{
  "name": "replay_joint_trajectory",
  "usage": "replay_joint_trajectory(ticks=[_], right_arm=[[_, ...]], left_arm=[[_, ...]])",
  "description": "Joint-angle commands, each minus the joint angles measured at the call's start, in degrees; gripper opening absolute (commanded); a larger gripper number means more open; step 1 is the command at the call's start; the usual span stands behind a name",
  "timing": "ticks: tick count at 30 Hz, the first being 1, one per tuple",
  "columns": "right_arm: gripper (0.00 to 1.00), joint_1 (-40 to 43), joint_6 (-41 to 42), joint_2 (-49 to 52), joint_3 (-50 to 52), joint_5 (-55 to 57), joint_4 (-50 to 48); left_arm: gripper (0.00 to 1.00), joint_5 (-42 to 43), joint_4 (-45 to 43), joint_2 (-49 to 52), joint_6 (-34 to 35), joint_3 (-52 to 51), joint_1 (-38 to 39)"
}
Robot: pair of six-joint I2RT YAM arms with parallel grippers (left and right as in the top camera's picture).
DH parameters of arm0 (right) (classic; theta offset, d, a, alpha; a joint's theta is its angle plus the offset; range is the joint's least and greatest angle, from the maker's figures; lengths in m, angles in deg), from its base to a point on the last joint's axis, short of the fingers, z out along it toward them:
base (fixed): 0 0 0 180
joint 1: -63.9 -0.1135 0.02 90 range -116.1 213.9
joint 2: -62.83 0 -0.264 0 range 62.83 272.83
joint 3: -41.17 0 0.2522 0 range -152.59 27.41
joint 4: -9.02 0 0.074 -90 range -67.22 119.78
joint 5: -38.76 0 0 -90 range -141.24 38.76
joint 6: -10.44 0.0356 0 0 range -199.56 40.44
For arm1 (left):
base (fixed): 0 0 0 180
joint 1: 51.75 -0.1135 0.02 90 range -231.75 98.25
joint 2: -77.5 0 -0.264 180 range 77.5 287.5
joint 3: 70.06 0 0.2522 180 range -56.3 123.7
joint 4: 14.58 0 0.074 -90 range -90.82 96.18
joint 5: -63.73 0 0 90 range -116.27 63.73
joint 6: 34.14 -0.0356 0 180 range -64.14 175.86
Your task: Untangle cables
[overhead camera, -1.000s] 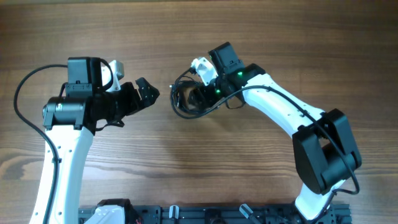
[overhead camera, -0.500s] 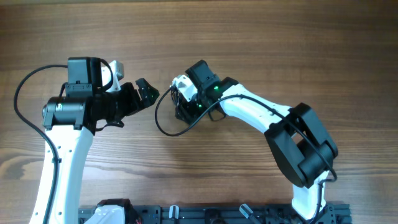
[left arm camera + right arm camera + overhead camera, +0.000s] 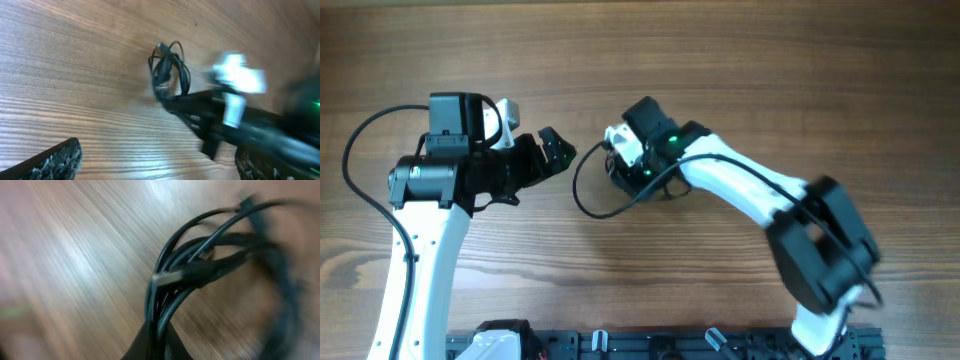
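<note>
The left gripper (image 3: pixel 556 150) has stayed put, its jaws spread and empty, aimed at the cable bundle (image 3: pixel 162 75). Just to its right a loop (image 3: pixel 582 195) of the right arm's own cable has moved with the arm since a second ago. The right gripper (image 3: pixel 155 341), having swung leftward, pinches several glossy black strands beside a squared plug (image 3: pixel 172 276).
</note>
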Motion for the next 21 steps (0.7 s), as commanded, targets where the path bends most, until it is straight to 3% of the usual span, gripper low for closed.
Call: replay_joint_trajectory(ticks=[1,4,7,12,16,19,21], right_arm=[[0.04,0.02,0.24,-12.76,-1.42,2.62,-1.18],[0.04,0.02,1.46,-20.76,-1.42,12.94,-1.53],[0.04,0.02,11.61,-23.58,-1.42,26.6,-0.85],[0.04,0.02,13.88,-23.8,-1.42,26.86,-2.47],[0.04,0.02,10.56,-26.32,-1.42,12.5,-13.86],[0.04,0.02,10.54,-32.28,-1.42,10.97,-21.62],[0.04,0.02,10.54,-34.53,-1.42,10.19,-20.55]], left_arm=[[1.0,-0.22,0.9,-0.13,-0.72,1.05,0.31],[1.0,7.37,1.05,-0.13,-0.72,1.05,0.31],[1.0,9.31,1.09,-0.13,-0.74,1.05,0.31],[1.0,9.31,1.11,-0.13,-0.72,1.05,0.31],[1.0,9.29,1.09,-0.13,-0.76,1.05,0.31],[1.0,9.29,1.07,-0.13,-0.94,0.9,0.31],[1.0,9.31,0.83,-0.13,-0.94,0.9,0.31]])
